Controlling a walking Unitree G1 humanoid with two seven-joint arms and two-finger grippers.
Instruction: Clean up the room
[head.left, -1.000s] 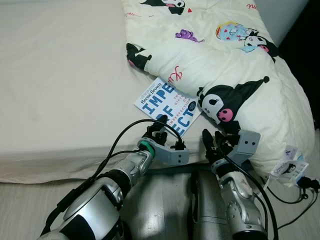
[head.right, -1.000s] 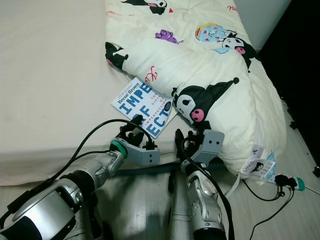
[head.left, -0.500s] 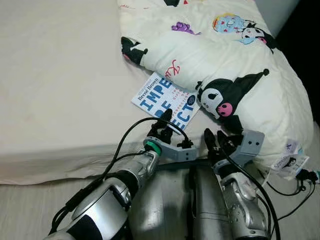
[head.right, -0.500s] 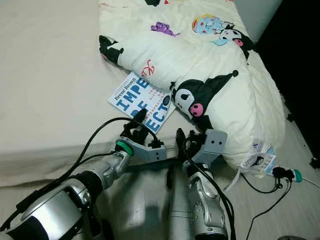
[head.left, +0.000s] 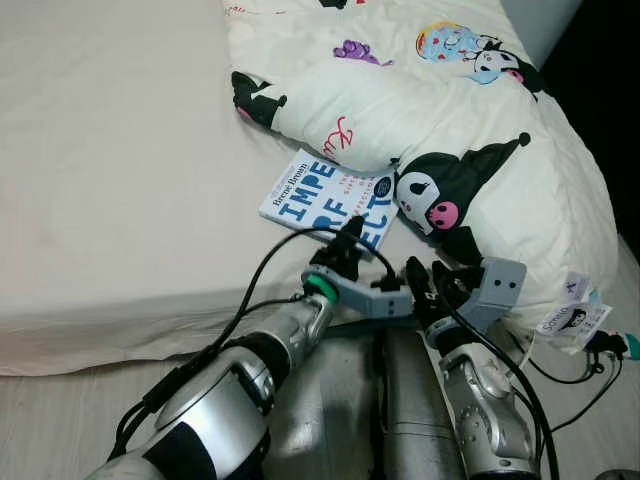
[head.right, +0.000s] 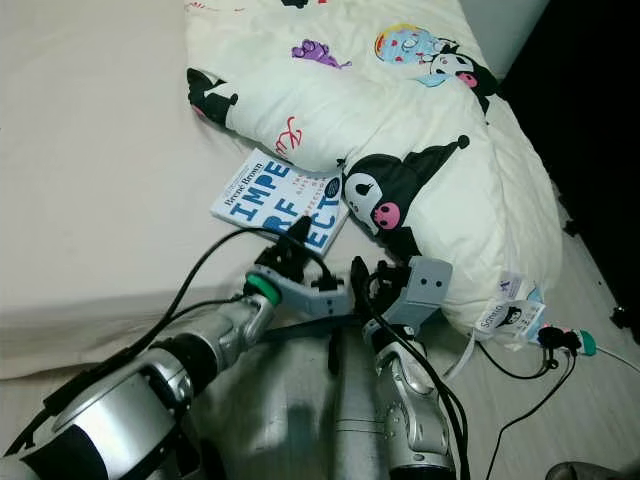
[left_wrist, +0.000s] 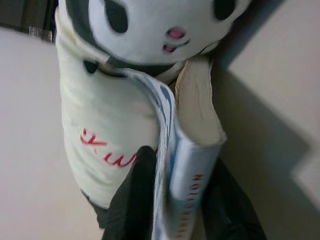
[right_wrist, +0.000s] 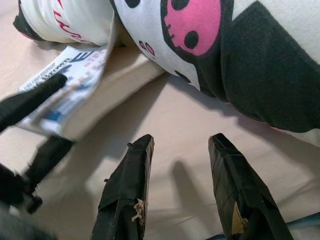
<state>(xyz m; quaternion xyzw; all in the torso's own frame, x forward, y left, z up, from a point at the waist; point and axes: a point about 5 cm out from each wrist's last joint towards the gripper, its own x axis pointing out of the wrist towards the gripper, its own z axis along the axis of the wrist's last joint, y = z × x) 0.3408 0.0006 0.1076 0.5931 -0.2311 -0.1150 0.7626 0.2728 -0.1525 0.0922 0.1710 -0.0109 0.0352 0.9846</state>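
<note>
My head cams look fwd and down from above my arms, both eyes sharing the same scene: bed (head.left: 120, 150), quilt (head.left: 480, 110), book (head.left: 330, 205); right eye sits a bit to the side, so things shift left in it. My left wrist cam looks along its fingers (left_wrist: 132, 200), v. close on the book's (left_wrist: 192, 165) corner. My right wrist cam looks along its fingers (right_wrist: 127, 187), low over the sheet, sharing the book (right_wrist: 70, 85) and quilt (right_wrist: 240, 60).
</note>
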